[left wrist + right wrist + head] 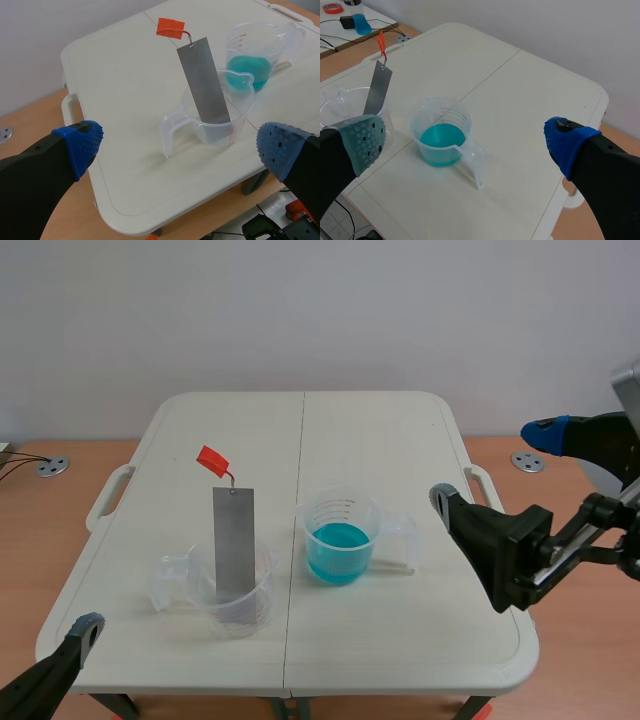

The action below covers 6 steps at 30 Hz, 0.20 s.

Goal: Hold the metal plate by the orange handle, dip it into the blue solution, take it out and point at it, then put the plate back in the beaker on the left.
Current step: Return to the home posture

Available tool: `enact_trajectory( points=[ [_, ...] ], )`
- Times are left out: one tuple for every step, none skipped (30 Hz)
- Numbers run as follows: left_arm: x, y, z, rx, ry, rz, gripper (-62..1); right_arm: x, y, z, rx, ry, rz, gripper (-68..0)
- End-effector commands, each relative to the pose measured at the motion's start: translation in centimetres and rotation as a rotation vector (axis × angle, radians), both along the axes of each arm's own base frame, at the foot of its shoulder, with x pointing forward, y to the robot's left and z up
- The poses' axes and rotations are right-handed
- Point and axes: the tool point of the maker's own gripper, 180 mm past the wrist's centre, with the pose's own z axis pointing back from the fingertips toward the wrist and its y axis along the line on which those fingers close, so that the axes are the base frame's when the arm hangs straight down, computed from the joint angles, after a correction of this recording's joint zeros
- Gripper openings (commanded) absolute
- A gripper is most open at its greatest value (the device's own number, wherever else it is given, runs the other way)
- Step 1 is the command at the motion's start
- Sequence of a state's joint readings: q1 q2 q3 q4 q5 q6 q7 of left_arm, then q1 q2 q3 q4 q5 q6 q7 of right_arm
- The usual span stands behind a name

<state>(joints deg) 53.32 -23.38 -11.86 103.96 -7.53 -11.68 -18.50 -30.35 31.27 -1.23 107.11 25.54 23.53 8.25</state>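
Now, left pincer (180, 147) spread wide, released, grasping nothing, touching nothing; sits at near left corner of desk (380, 440). Right pincer (466, 141) likewise spread wide, released, at desk's right edge. Plate (234, 540) stands in left beaker (255, 615), lower end inside, leaning on rim. Long axis close to upright. Top end points up, handle (211, 459) on short wire angled off to left. Right beaker (340, 510) with blue solution (338, 545) near left beaker, apart.
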Motion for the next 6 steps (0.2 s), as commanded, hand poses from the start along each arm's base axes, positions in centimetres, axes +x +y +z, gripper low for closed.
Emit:
enact_trajectory(
  points=[
    [0.34,-0.12,0.84,-0.011,-0.03,-0.007,1.4,0.35,0.26,1.48,0.013,-0.044,0.011,-1.2],
    [0.34,-0.12,0.84,-0.011,-0.03,-0.007,1.4,0.35,0.26,1.48,0.013,-0.044,0.011,-1.2],
    [0.34,-0.12,0.84,-0.011,-0.03,-0.007,1.4,0.35,0.26,1.48,0.013,-0.044,0.011,-1.2],
    [0.34,-0.12,0.84,-0.011,-0.03,-0.007,1.4,0.35,0.26,1.48,0.013,-0.044,0.011,-1.2],
    [0.34,-0.12,0.84,-0.011,-0.03,-0.007,1.4,0.35,0.26,1.48,0.013,-0.044,0.011,-1.2],
    [0.34,-0.12,0.84,-0.011,-0.03,-0.007,1.4,0.35,0.26,1.48,0.013,-0.044,0.011,-1.2]
  ],
)
